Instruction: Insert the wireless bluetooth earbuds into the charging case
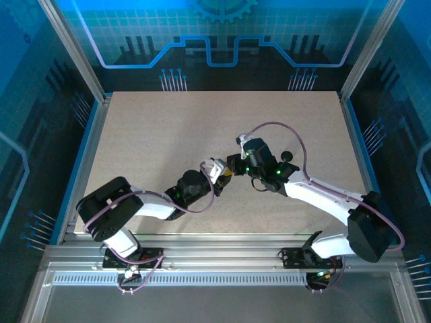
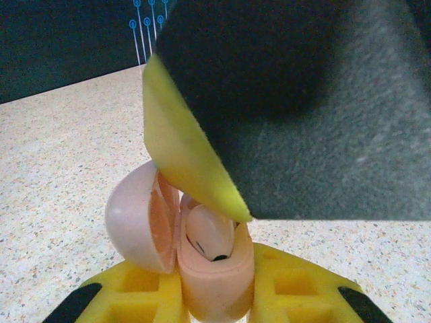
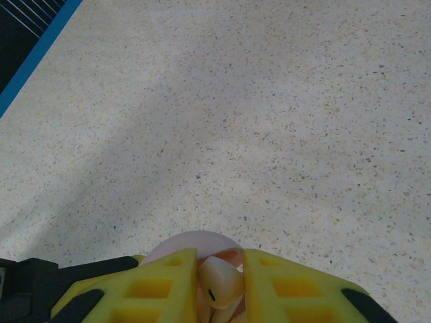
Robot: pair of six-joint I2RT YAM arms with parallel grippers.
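The pink charging case (image 2: 214,286) is upright with its lid (image 2: 138,219) swung open to the left, and my left gripper (image 2: 215,282) is shut on its base. A pale earbud (image 2: 209,232) sits in the case's open mouth. My right gripper (image 3: 220,276) is part open around that earbud (image 3: 221,282) from above, with the case's lid (image 3: 192,241) just beyond it. One right finger (image 2: 192,165) hangs over the case in the left wrist view. In the top view both grippers (image 1: 217,169) (image 1: 234,165) meet at mid-table.
A small round black case (image 1: 287,156) lies on the speckled table (image 1: 202,121) just right of the right wrist. Metal frame posts and rails border the table on all sides. The left gripper's body (image 3: 40,289) shows at the right wrist view's lower left.
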